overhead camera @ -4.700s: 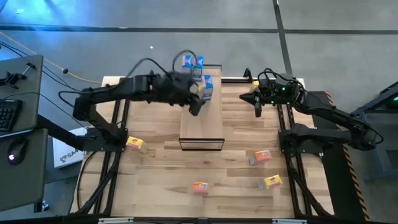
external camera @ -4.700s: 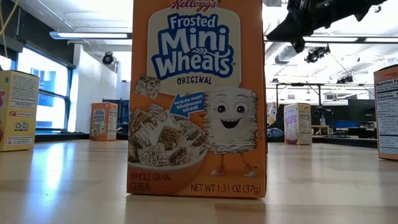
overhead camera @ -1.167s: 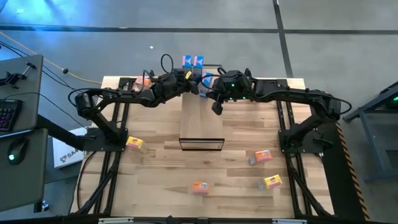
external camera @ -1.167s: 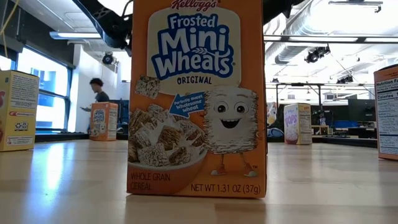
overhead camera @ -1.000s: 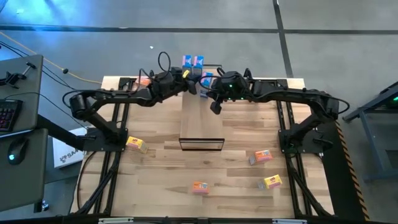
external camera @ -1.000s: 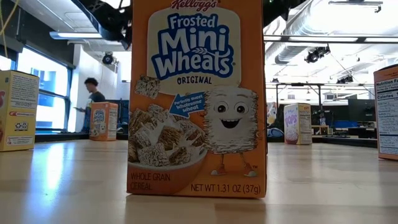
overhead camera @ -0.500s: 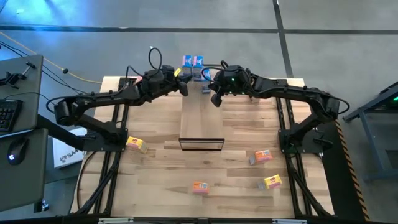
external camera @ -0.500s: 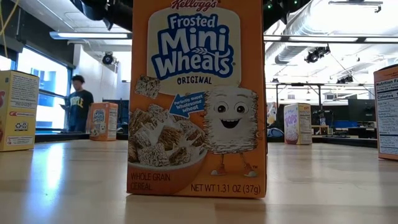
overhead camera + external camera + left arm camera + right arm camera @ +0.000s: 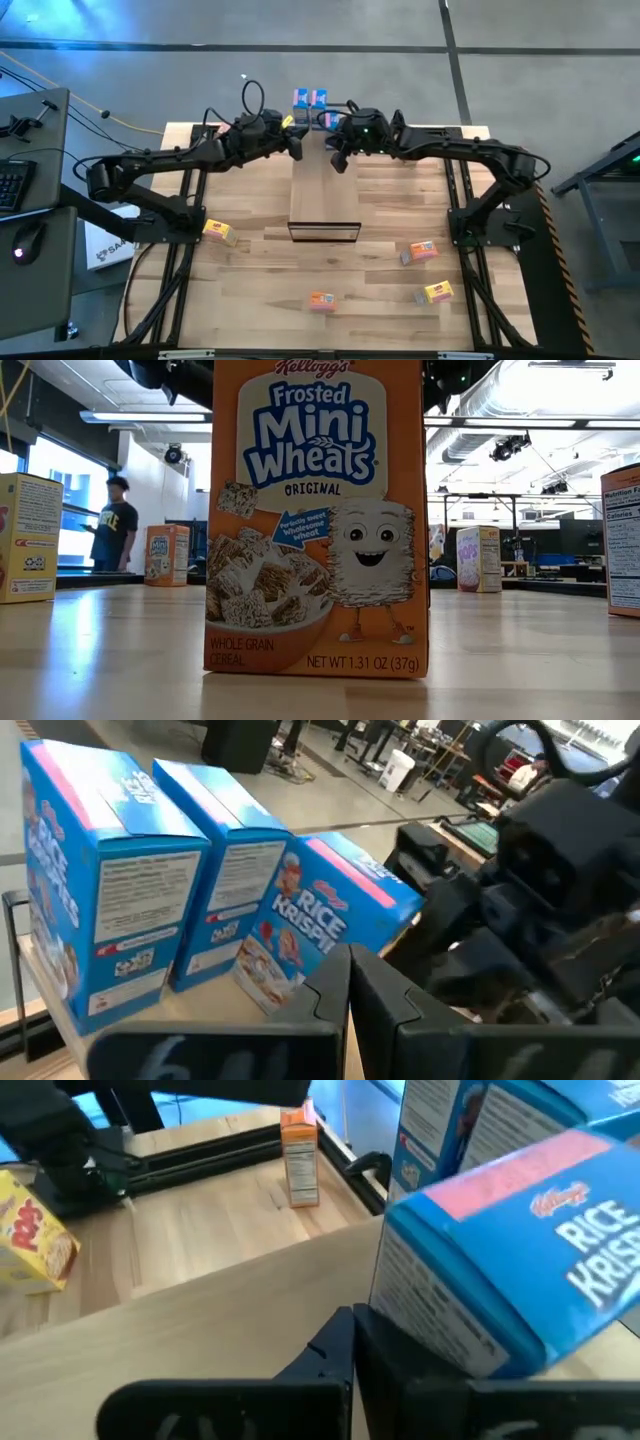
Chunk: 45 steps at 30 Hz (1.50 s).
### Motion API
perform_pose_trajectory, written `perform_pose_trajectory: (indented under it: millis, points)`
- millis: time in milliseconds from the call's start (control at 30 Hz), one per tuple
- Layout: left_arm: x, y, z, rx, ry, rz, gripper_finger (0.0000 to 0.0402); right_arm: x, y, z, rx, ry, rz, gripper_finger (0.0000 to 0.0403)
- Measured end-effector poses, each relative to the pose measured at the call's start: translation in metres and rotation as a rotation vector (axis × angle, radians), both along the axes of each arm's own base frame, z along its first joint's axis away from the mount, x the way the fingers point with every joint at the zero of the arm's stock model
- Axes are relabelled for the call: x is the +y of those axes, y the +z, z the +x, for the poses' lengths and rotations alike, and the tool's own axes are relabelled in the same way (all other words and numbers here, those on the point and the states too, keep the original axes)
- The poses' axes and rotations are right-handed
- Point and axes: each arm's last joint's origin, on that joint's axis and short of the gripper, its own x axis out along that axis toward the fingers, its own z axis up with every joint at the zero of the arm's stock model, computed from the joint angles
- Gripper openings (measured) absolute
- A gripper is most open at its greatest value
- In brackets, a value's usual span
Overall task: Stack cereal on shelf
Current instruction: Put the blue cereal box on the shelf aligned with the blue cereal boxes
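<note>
Four small cardboard cereal boxes are left loose on the near half of the slatted wooden tabletop [image 9: 250, 290], so my guess is the job's roughly half done: an orange-red box [image 9: 321, 300] nearest the front edge, a yellow box [image 9: 438, 293] beside it to the right, another orange-red one [image 9: 421, 251] just behind that, and a yellow one [image 9: 219, 232] over on the left. Farther back sits the long narrow light-wood shelf with the dark end frame [image 9: 324, 205]. At its far end three blue Rice Krispies boxes [image 9: 130, 880] are bunched together, two upright and the third [image 9: 330, 915] tilted, probably why both arms are crowding in there. The left gripper [image 9: 295, 148] and right gripper [image 9: 338, 160] are both clenched and holding nothing, flanking that cluster, looks like nudging rather than grabbing. One more orange-red box [image 9: 299, 1156] stands behind on the tabletop.
</note>
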Motion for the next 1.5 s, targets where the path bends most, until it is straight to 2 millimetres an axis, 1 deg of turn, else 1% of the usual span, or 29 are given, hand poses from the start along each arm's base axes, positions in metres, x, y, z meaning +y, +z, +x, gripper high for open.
perform_pose_trajectory:
  millis: [233,667,1000,1200,1333,1433,1500]
  points:
    - [-0.004,0.0,0.002,0.002,-0.014,-0.001,0.0,-0.002,-0.001,0.002,-0.012,-0.018,-0.011,0.0]
    - [-0.004,0.0,0.002,0.003,-0.012,-0.001,0.0,-0.005,0.0,0.001,-0.02,-0.027,-0.014,0.0]
    - [-0.004,-0.002,0.001,0.011,-0.01,-0.012,0.0,-0.021,0.0,-0.006,-0.015,-0.047,-0.025,0.0]
    - [-0.006,-0.002,0.002,0.011,-0.015,-0.013,0.0,-0.023,0.001,-0.008,-0.013,-0.003,-0.038,0.0]
    - [-0.006,-0.002,0.002,0.017,-0.017,-0.015,0.0,-0.016,0.012,-0.016,-0.02,0.047,-0.026,0.0]
    - [-0.006,-0.003,0.002,0.021,-0.017,-0.017,0.0,-0.01,0.017,-0.026,0.04,0.096,-0.038,0.0]
    - [-0.007,-0.003,0.002,0.026,-0.017,-0.021,0.0,-0.009,0.017,-0.032,0.097,0.111,-0.049,0.0]
